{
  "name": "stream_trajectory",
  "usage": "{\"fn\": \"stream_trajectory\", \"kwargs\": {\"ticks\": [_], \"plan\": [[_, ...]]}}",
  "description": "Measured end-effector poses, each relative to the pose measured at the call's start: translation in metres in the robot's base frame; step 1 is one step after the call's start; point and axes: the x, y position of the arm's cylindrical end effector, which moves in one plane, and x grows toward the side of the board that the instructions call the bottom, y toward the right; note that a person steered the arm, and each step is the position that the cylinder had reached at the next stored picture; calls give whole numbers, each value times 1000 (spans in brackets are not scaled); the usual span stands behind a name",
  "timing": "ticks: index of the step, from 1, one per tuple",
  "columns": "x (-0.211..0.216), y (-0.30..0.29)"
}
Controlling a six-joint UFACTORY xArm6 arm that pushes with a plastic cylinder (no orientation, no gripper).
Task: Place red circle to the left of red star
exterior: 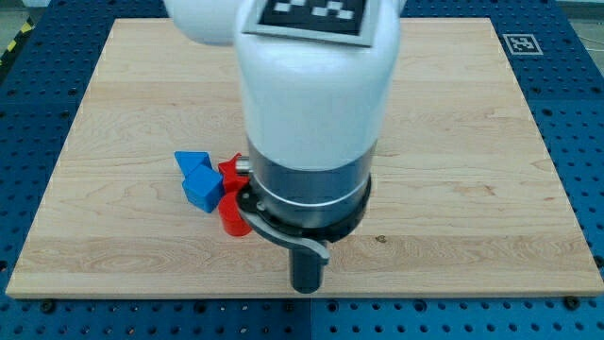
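Observation:
A red block [232, 219], partly hidden by the arm, lies left of the arm's base near the view's bottom; it looks like the red circle. Just above it a second red block [229, 176] shows pointed edges, likely the red star, mostly covered by the arm. Two blue blocks sit to their left: a blue one [192, 162] above and a blue cube-like one [201, 190] below, touching the red blocks. My tip is in view below the arm's body [307, 170], to the right of and below the blocks.
The wooden board [472, 142] lies on a blue perforated table [585, 113]. A fiducial marker [518, 42] sits at the board's top right corner. A dark cylinder of the arm [307, 272] ends just above the board's bottom edge, still over the wood.

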Motion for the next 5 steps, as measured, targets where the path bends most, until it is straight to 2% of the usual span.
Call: {"fn": "stream_trajectory", "kwargs": {"ticks": [1,5], "plan": [[-5,-30],[-6,-45]]}}
